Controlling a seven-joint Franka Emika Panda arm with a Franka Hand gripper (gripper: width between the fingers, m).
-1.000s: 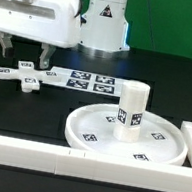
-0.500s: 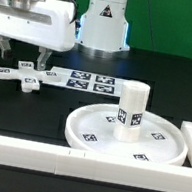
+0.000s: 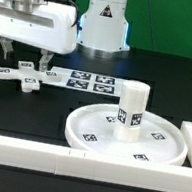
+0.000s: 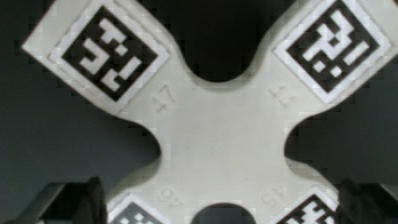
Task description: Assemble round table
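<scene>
The white cross-shaped piece (image 3: 22, 76) lies flat on the black table at the exterior view's left. It fills the wrist view (image 4: 196, 110), showing square tags on its arms. My gripper (image 3: 22, 57) hangs open just above it, one finger on each side of its middle. The dark fingertips (image 4: 71, 200) show at the picture's edge, with the gripper (image 4: 199, 205) centred over the piece and holding nothing. The short cylinder post (image 3: 132, 108) stands upright in the middle of the large round rimmed disc (image 3: 78, 132) at the exterior view's right.
The marker board (image 3: 86, 80) lies flat behind the cross piece, next to the robot base (image 3: 104, 24). Long white border bars run along the front (image 3: 33, 156) and the exterior view's right (image 3: 191, 140).
My gripper has come down a little toward the cross-shaped piece. The disc, the post and the cross piece have not moved.
</scene>
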